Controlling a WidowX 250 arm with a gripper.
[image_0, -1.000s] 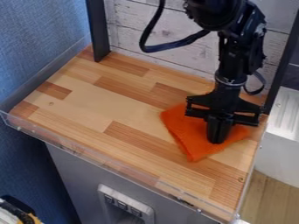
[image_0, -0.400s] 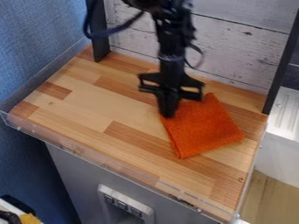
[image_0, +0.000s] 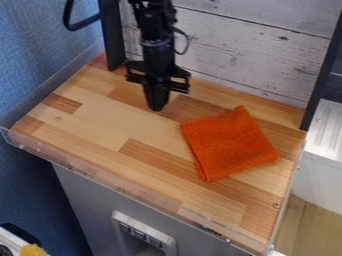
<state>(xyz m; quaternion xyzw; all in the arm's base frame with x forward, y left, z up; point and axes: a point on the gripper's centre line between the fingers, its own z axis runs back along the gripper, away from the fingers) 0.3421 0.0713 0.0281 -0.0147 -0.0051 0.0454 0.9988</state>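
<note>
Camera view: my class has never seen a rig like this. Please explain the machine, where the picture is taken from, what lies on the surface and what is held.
The black machine is a robot arm, entering from the top edge. Its end effector, the part that grasps, hangs down, holding nothing that can be seen. A fixed camera looks down at a slant. On the wooden surface lies an orange cloth, apart from the end effector. Whitish boards stand behind.

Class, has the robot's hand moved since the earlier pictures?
Yes. The hand has moved toward the picture's upper left, nearer the left-hand black post.
</note>
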